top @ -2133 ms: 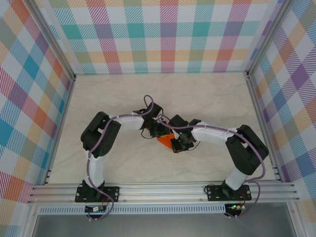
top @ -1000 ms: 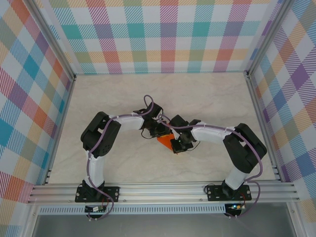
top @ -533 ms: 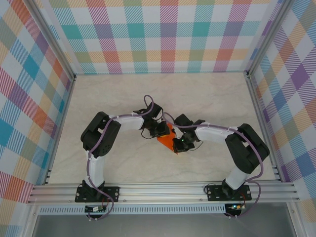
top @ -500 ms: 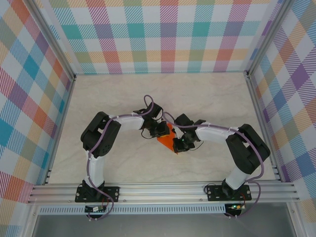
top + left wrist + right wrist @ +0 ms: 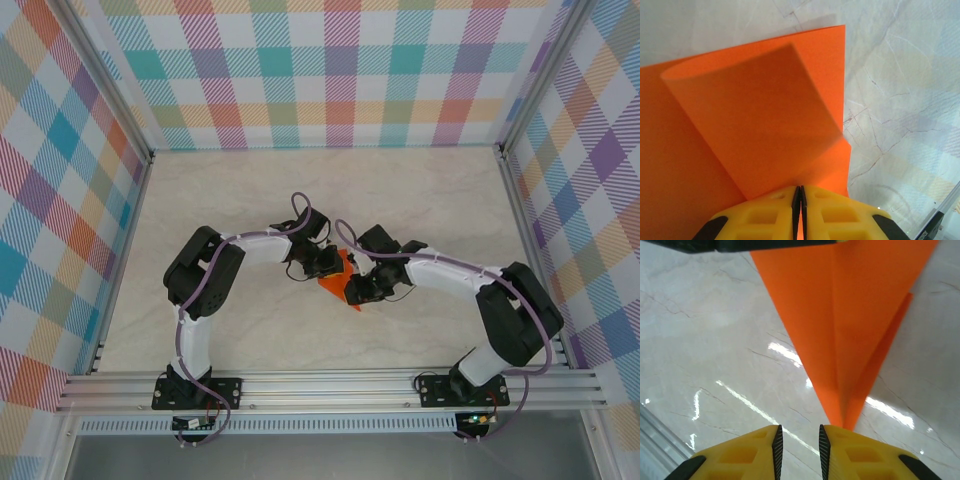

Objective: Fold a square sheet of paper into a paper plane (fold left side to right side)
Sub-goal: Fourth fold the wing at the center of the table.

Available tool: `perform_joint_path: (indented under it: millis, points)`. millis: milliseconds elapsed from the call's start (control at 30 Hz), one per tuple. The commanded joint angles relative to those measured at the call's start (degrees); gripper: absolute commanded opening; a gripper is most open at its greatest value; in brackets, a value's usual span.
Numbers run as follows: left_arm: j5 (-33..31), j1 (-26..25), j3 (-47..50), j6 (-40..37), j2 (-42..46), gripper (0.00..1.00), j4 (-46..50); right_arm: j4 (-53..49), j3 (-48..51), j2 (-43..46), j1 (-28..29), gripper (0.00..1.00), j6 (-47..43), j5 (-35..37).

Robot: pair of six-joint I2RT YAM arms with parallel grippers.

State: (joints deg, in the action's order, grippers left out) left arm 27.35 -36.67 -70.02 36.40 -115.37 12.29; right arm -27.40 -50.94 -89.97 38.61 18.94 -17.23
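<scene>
Paper plane (image 5: 338, 284) is located near the middle of the marble-patterned table (image 5: 240, 200), directly between the two grippers, and is partly covered by both. From the top view only a small bright orange patch is seen, tapering to a point toward the near edge. In the left wrist view the paper plane (image 5: 740, 125) is seen as plain orange sheet with one flap curled up and over, a rounded roll at its far end, a shadow cast on the layer below, and straight cut edges on the right. In the right wrist view it (image 5: 840, 315) is seen as a narrow wedge with a straight centre crease and a second layer offset along its right edge. Its tip reaches the inner edge of the right-hand yellow finger (image 5: 860, 455). Left gripper (image 5: 799, 192) (image 5: 325, 265) is clamped on the curled flap, its fingers (image 5: 840, 215) pressed together with only a hairline seam between. Right gripper (image 5: 798, 440) (image 5: 362, 290) is parted narrowly, with bare table seen through the gap and nothing held.
</scene>
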Motion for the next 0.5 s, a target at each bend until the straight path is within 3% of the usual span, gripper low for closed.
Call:
perform_joint_path:
  millis: [0, 467]
  points:
    - [-2.51, -0.42, 0.94, -0.88, -1.08, 0.13, 5.94, 3.35, -1.31, -3.73, -0.2, 0.27, 0.65, -4.52]
    - [-2.57, -0.42, 0.59, -0.89, -1.31, 0.13, 6.38, -0.18, -2.93, -7.23, -0.29, 0.27, -0.64, 1.02]
